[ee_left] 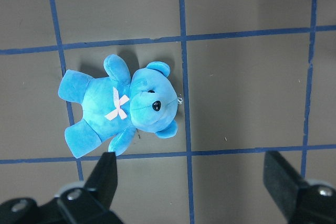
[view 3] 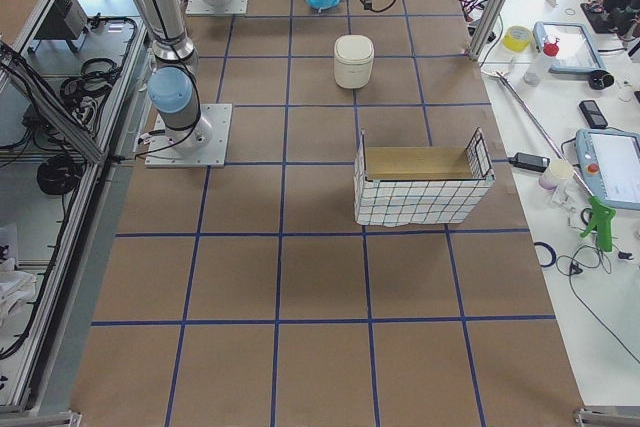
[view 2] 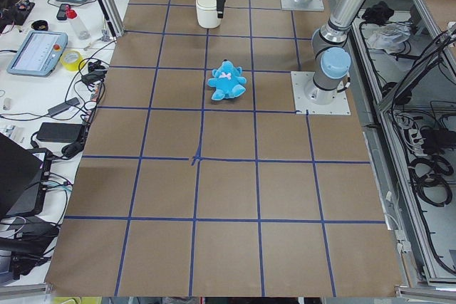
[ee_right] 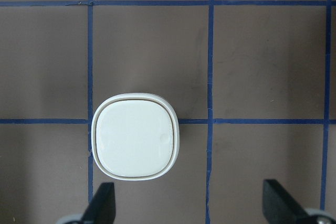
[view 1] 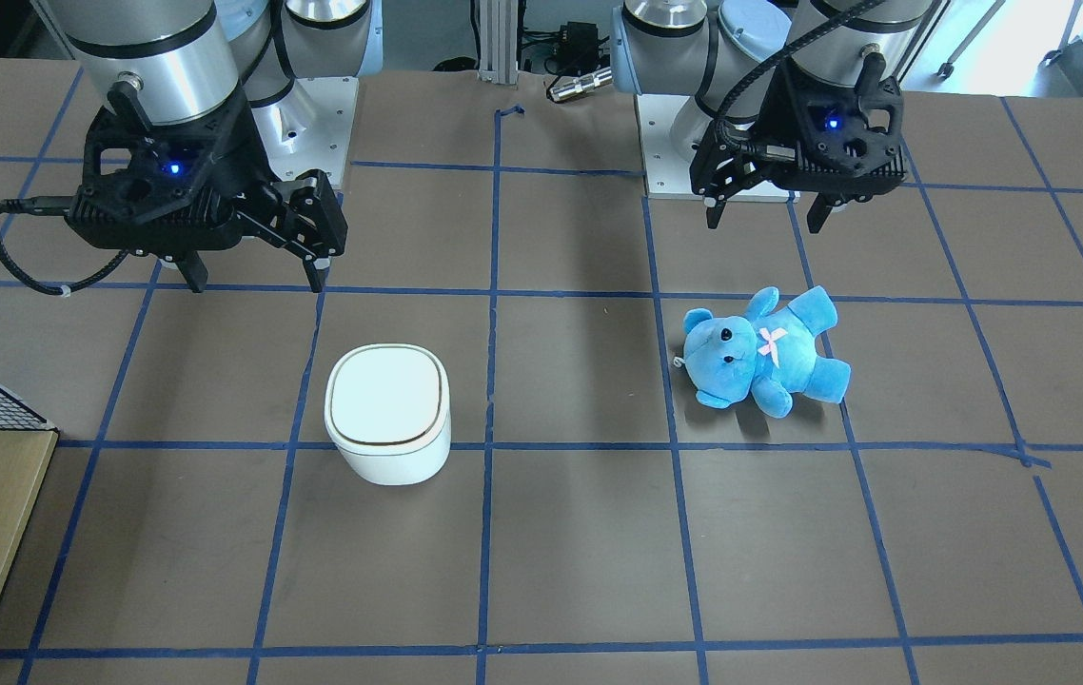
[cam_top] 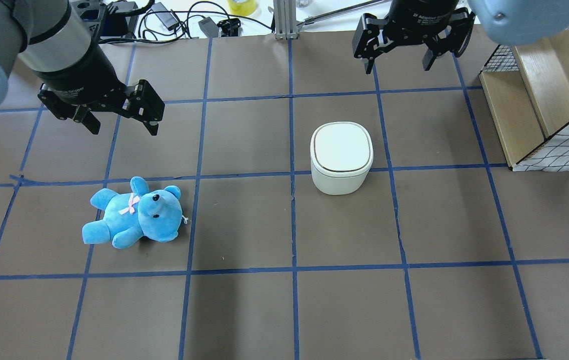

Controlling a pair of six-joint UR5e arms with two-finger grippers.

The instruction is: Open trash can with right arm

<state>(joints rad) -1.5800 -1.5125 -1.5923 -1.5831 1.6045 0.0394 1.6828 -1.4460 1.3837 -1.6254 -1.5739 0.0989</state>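
Note:
The white trash can (view 1: 389, 414) stands on the table with its lid shut; it also shows in the overhead view (cam_top: 341, 155) and the right wrist view (ee_right: 135, 138). My right gripper (view 1: 256, 283) is open and empty. It hangs above the table on the wire basket's side of the can, apart from it, as the overhead view (cam_top: 397, 66) and the right wrist view (ee_right: 191, 203) show. My left gripper (view 1: 765, 224) is open and empty above the table near a blue teddy bear (view 1: 765, 350), as the overhead view (cam_top: 124, 130) and the left wrist view (ee_left: 194, 174) show.
The teddy bear (cam_top: 134, 212) lies on its back on my left half of the table. A wire basket with a wooden box inside (cam_top: 539, 100) stands at the table's right edge, beyond the can. Blue tape lines grid the brown table.

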